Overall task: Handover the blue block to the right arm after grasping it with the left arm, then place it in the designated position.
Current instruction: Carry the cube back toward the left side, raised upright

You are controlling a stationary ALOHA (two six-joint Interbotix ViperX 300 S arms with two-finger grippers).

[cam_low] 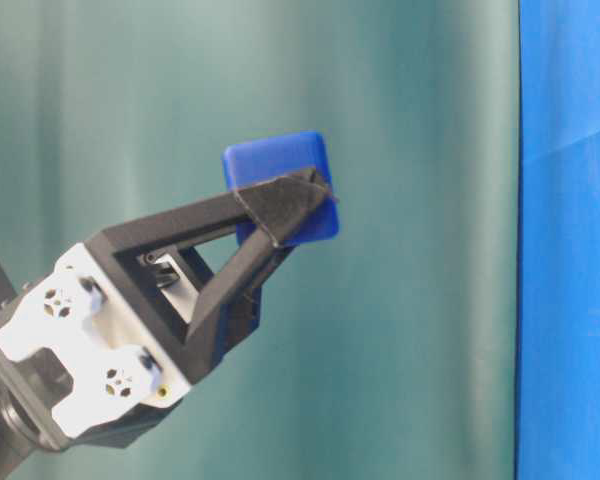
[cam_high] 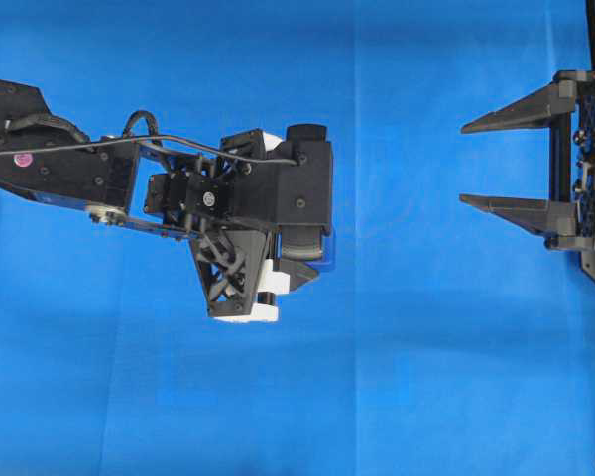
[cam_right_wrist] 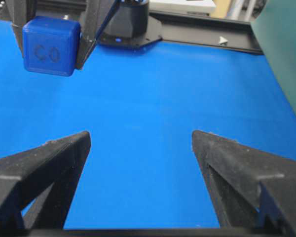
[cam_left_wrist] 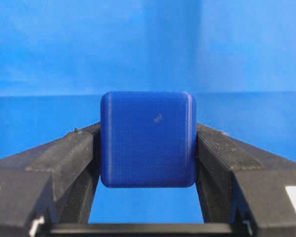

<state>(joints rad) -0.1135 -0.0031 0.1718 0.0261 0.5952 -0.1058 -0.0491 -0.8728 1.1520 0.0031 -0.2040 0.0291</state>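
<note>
The blue block (cam_left_wrist: pixel 148 139) sits in the middle of the left wrist view, pinched on its two sides between the black fingers (cam_left_wrist: pixel 69 163) of the left gripper (cam_left_wrist: pixel 148 148), whose jaws stand about half closed against it. A faint small mark shows on the face turned to that camera. In the table-level view the same block (cam_low: pixel 280 165) is raised in the air at centre frame, and the near finger covers its lower front part, so only the top and a strip of the right edge are seen. The white blocks at the finger bases (cam_low: pixel 70 350) show at lower left, and the arm behind them is cut off by the frame edge.

In the right wrist view the block (cam_right_wrist: pixel 50 45) appears at upper left, an embossed marking that reads roughly like "C0" on its near face; the left fingers holding it run out of the top of the frame. From overhead the block is almost wholly hidden under the left gripper (cam_high: pixel 297 263); at most a dark blue sliver shows beside its tip near centre frame, hard to tell from the cloth.

The right gripper (cam_high: pixel 466 164) stands at the right edge of the overhead view, well apart from the block, its two fingers spread wide and holding nothing; its wrist is cut off by the frame. The bright blue cloth (cam_high: pixel 377 377) covers the table, with no visible marker on it.
</note>
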